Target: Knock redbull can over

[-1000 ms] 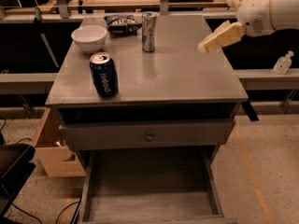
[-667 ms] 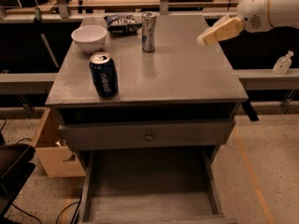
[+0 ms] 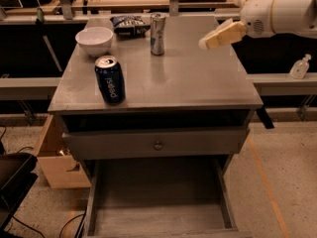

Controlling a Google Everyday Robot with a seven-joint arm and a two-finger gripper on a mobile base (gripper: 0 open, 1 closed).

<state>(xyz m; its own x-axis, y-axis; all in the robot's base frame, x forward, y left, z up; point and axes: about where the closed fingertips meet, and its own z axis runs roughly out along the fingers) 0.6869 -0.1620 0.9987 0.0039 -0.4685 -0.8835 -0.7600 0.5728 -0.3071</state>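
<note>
The gripper (image 3: 206, 42) hovers empty over the table's (image 3: 198, 83) right side, well apart from the upright redbull can (image 3: 157, 33); it is fully open.

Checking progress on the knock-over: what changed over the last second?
The gripper edged left above the table, toward the redbull can, without touching it. Nothing was gripped or released. The redbull can stands upright as before; Pepsi can, white bowl and snack bag are unmoved.

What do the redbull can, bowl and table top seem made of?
Redbull can: silvery sheen with bluish print, likely thin metal. Bowl: smooth plain white, ceramic or plastic. Table top: dull grey, faint reflections, perhaps laminate or metal. The gripper hangs right of the can, not touching.
</note>
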